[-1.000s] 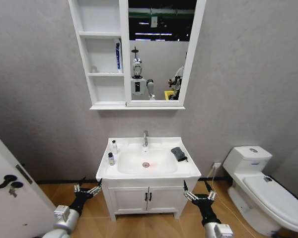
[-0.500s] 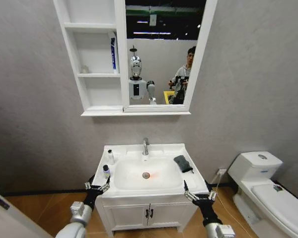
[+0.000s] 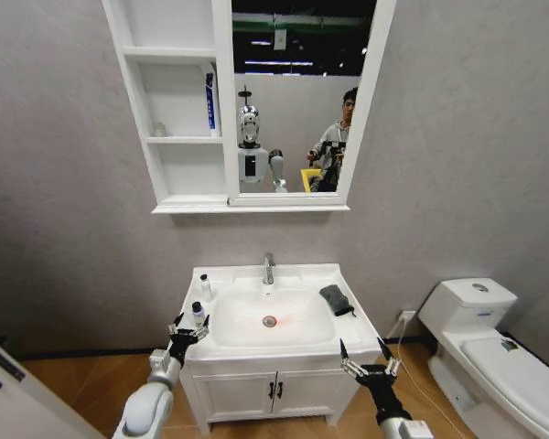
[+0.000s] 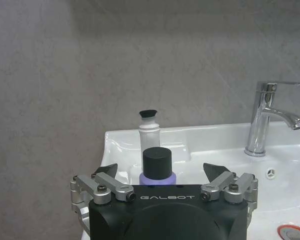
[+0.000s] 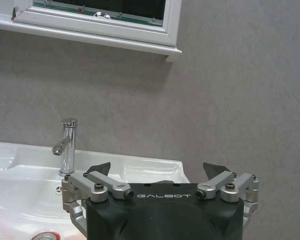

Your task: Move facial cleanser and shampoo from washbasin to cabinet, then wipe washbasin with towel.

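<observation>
"GALBOT" marks left gripper (image 4: 160,172) and right gripper (image 5: 156,172).

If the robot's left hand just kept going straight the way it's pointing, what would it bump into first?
Most likely the small purple bottle with a black cap, sitting right between the open left hand's fingers. A white bottle stands behind it, though depth is hard to judge.
</observation>
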`<state>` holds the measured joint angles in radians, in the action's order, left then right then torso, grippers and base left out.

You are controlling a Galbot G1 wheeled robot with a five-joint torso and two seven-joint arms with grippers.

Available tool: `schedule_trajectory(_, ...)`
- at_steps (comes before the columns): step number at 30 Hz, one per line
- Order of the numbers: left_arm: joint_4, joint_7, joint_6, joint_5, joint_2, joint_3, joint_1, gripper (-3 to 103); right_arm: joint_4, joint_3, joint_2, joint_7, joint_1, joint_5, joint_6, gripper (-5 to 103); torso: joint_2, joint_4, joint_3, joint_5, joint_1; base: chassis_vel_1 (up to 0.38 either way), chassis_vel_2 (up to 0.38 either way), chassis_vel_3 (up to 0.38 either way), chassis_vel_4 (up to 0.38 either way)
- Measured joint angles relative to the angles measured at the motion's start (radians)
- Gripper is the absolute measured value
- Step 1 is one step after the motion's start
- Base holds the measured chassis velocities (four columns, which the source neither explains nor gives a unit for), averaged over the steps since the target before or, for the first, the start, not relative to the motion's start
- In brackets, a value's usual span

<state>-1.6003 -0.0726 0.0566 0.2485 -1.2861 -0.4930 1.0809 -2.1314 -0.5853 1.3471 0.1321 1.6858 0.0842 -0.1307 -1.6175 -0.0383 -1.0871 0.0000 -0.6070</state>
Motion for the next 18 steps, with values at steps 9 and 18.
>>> schedule_trajectory(9, 0.119, 0.003, -0.010, -0.006, -0.013, 0.009, -0.082, 97, 0.006, -0.018, -0.010, 0.000, 0.007, 0.003, -0.006, 100, 0.000, -0.0001, 0.000, 0.0000, 0.000, 0.000, 0.000, 0.000, 0.000)
schedule_trajectory(18, 0.141, -0.017, -0.030, -0.030, -0.026, 0.001, -0.080, 80, 0.027, -0.014, -0.010, 0.000, -0.008, 0.013, -0.007, 100, 0.000, 0.0000, 0.000, 0.0000, 0.000, 0.000, 0.000, 0.000, 0.000)
